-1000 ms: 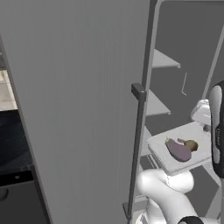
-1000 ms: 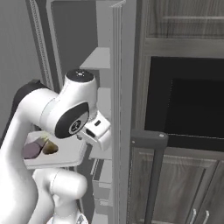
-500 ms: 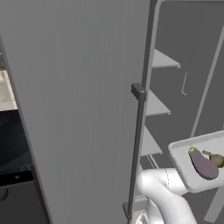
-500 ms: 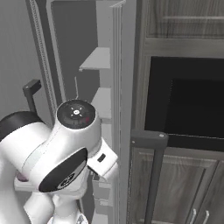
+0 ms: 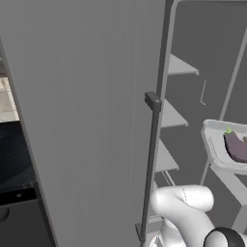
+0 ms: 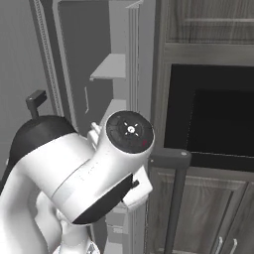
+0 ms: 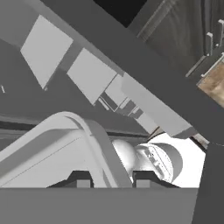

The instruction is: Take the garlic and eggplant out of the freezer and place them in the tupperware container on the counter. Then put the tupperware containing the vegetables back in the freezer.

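**Loaded tray on its way into the freezer**

In the hand view the gripper (image 7: 107,178) has its dark tips either side of the shallow white tupperware container's (image 7: 83,135) rim, apparently clamping it. The small purple eggplant (image 5: 236,147) lies inside; garlic unclear. Beyond, the tall grey freezer (image 5: 188,103) stands open, its pale shelves awaiting the tray.

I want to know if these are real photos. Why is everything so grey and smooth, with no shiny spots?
They are rendered. Left base view: the tall grey freezer's flat door has even light, no glare; the purple pear-shaped eggplant looks soft-edged. Hand view: the white rounded tupperware container's rim blurs up close, with soft shading.
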Robot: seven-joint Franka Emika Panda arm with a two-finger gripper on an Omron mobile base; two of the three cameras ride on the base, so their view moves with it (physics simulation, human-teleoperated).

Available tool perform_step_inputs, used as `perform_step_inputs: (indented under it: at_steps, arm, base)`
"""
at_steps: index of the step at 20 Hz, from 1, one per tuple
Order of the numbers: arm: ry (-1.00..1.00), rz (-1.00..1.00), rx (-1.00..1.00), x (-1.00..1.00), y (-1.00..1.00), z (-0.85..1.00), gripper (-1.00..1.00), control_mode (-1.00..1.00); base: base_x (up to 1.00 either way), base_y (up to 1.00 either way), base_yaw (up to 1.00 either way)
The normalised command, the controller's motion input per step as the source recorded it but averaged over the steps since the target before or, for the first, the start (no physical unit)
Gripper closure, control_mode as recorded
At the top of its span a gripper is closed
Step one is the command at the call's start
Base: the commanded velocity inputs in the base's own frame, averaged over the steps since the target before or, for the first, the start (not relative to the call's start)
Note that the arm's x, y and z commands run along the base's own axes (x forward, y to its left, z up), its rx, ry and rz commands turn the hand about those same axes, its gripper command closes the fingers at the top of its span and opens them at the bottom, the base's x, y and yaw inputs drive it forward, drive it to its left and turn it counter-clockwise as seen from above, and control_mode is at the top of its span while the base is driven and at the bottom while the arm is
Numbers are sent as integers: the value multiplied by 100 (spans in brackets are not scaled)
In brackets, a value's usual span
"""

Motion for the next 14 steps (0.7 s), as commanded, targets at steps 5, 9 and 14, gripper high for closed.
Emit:
perform_step_inputs:
  at_steps: [5, 9, 14]
  arm:
    - [0, -30, 28, 0, 0, 33, 100, -100]
    - [0, -36, 24, 0, 9, 18, 100, -100]
    - [0, -40, 17, -4, 36, 4, 100, -100]
  base:
    - [0, 0, 0]
    - [0, 0, 0]
    - [0, 0, 0]
